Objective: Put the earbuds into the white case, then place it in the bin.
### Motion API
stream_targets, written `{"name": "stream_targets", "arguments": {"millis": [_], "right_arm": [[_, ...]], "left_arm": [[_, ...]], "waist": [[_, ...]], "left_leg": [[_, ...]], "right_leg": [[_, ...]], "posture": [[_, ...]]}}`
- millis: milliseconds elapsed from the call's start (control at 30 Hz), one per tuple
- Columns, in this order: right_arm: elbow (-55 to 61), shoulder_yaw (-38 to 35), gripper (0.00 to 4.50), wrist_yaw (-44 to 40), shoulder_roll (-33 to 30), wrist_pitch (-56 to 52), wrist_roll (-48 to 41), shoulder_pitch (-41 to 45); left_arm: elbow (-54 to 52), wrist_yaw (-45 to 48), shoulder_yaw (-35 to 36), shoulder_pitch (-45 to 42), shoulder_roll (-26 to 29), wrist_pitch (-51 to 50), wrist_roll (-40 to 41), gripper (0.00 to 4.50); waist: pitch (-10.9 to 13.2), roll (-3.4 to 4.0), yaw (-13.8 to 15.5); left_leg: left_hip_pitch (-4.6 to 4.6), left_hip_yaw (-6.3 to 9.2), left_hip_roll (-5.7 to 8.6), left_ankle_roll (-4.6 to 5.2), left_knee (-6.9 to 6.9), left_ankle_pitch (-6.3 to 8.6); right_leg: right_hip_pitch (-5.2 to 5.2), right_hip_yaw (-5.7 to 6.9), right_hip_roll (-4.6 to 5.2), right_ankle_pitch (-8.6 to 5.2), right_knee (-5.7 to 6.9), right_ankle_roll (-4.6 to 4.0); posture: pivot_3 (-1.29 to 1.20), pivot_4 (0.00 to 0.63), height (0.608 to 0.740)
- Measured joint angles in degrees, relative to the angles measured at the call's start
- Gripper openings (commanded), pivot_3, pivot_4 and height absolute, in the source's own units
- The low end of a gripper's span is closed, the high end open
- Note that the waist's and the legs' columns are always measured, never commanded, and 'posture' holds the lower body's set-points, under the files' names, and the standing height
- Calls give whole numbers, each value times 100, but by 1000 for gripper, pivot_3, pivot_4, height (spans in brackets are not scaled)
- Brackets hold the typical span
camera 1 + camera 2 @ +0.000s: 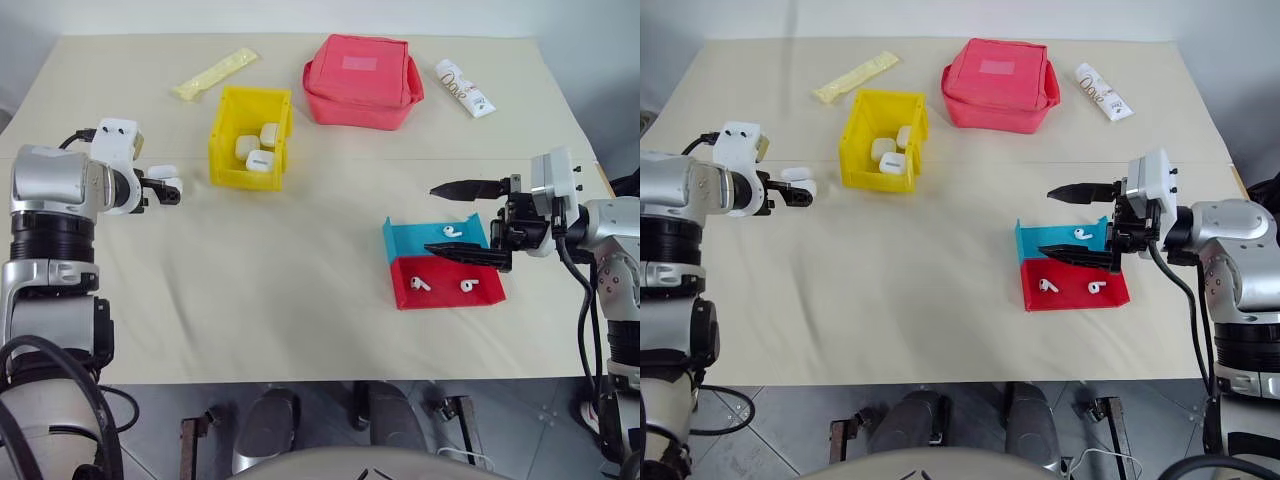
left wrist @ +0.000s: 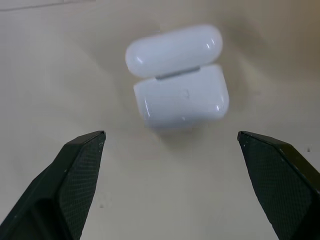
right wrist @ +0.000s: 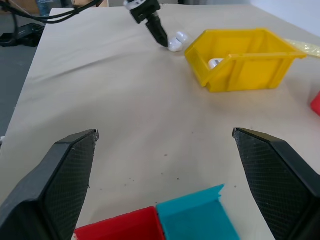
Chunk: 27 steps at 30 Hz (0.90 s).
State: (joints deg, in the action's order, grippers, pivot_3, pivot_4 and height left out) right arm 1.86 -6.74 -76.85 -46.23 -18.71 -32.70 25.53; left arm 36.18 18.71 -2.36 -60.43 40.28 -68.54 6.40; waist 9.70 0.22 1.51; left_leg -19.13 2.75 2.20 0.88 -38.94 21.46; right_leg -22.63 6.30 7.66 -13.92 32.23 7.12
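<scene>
On the desk, head views: cream cloth-covered desk (image 1: 300,290) carrying everything.
Bin: yellow bin (image 1: 250,137) stands toward the far edge, left of centre, with several white cases inside it.
White case: the white case (image 1: 165,172) lies on the desk just left of the bin, lid flipped up, at the tip of the left gripper.
Left gripper: left gripper (image 1: 168,190) is by the case, near the left edge; fingers spread, nothing held.
Trays: blue tray (image 1: 432,238) and red tray (image 1: 447,282) sit side by side near the right edge, blue on the far side.
Earbuds: one of the earbuds (image 1: 452,231) lies in the blue tray, two more in the red tray.
Right gripper: right gripper (image 1: 455,220) hangs over the trays with fingers wide apart and empty.
Far edge: red pouch (image 1: 362,80), a yellow packet (image 1: 214,73) and a white tube (image 1: 464,88).
Left wrist view: case (image 2: 177,77) lies just beyond the parted fingers (image 2: 75,170), untouched.
Right wrist view: fingers (image 3: 65,180) stand wide; bin (image 3: 240,57) and left gripper (image 3: 160,35) beside the case (image 3: 176,41) across the desk.
</scene>
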Motion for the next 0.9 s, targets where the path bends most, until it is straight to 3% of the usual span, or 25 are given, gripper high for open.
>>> {"name": "stream_targets", "arguments": {"millis": [467,900], "right_arm": [[156,-42,4500,128,-6,-16,-5,-251],[223,-42,4500,212,-25,-43,-5,-357]], "left_arm": [[2094,-343,93,-981,-542,821,-401,4493],[3030,-949,649,-1376,-714,1169,-422,4493]], "waist": [[6,-17,7],[6,-20,18]], "left_leg": [[2,-11,1,-1,-6,0],[6,-16,2,-1,-10,0]], "right_leg": [[0,19,1,2,5,4],[0,22,4,3,13,6]], "posture": [[0,150,740],[0,150,740]]}}
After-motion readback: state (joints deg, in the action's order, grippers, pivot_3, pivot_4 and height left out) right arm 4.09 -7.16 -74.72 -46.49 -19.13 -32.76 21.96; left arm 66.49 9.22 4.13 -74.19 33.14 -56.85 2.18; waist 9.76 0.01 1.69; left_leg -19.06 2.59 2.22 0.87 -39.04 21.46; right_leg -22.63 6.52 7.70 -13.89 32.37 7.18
